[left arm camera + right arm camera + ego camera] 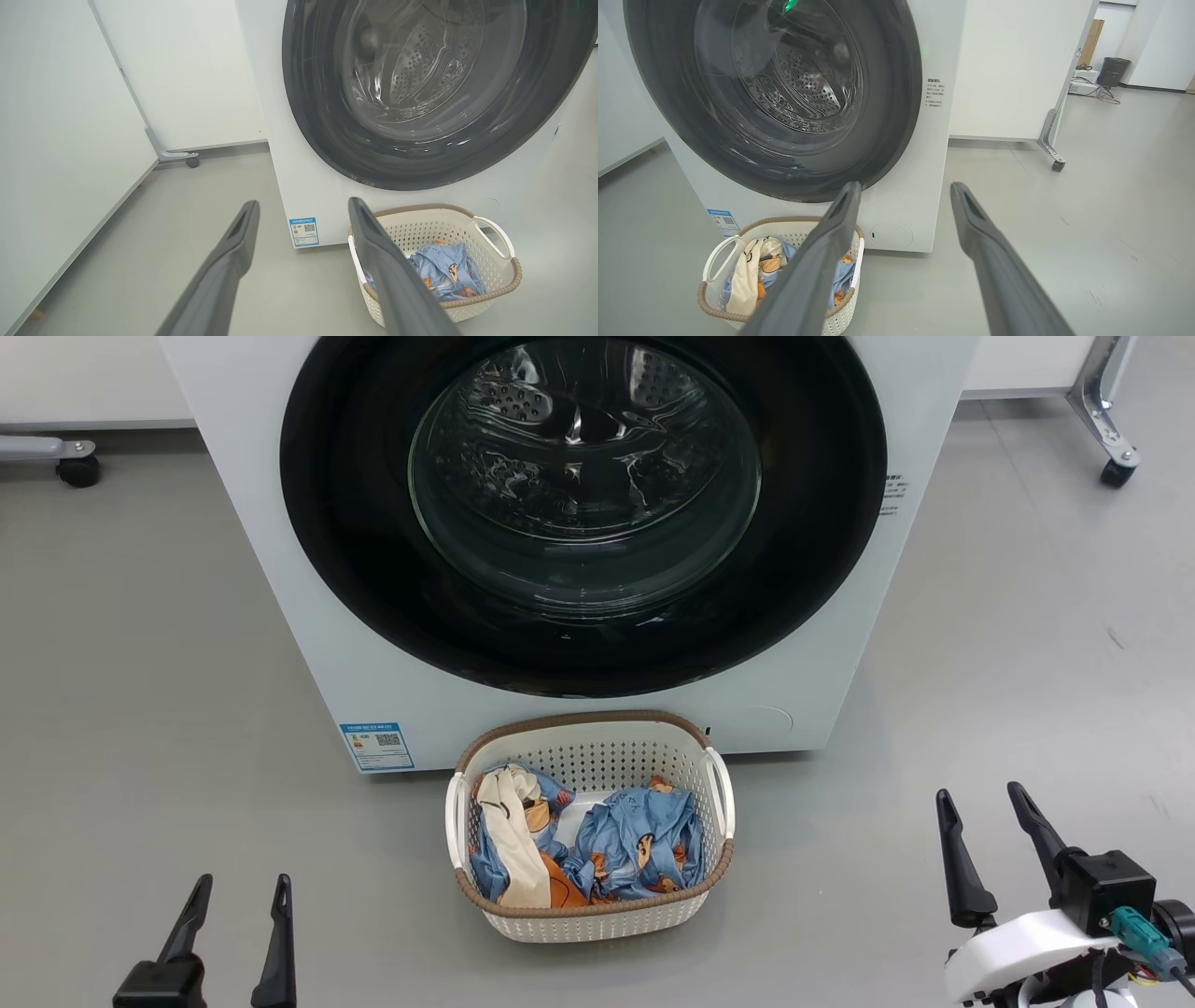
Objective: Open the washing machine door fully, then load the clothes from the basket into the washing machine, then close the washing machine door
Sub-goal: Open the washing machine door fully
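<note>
The washing machine (439,709) stands on the grey floor (140,709) with its door (345,569) shut; its top is cut off. One basket (597,924) sits just before it, holding the bunched clothes (639,845), perhaps three pieces. A left caster (79,471) and a right caster (1116,473) flank the machine. Both pairs of jaws hang released and empty, either side of the basket.
</note>
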